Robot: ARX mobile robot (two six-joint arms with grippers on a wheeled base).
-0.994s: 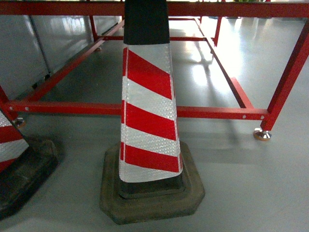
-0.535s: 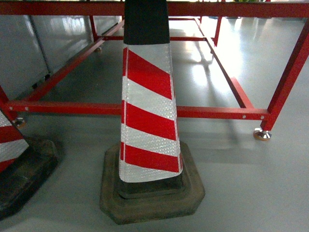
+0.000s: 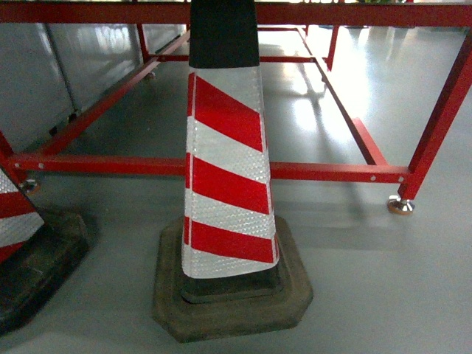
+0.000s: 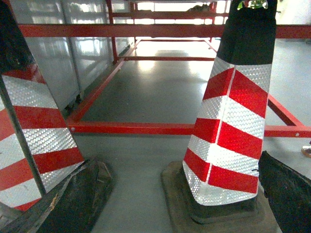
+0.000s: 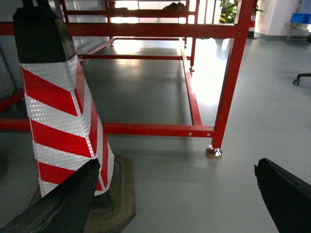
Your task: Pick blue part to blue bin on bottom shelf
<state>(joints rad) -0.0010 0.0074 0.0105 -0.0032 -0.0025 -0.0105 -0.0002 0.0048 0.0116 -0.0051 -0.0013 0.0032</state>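
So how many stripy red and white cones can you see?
2. One cone stands in the middle, in front of the red frame. The other cone is cut off at the left edge. More could be hidden outside the view.

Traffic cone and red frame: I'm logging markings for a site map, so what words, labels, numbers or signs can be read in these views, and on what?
None can be read.
Traffic cone: only red and white reflective stripes under a black top, no lettering.
Second cone: stripes only.
Red frame: bare paint and small screws, no label.
Blue object, far right of the right wrist view: too small to tell.
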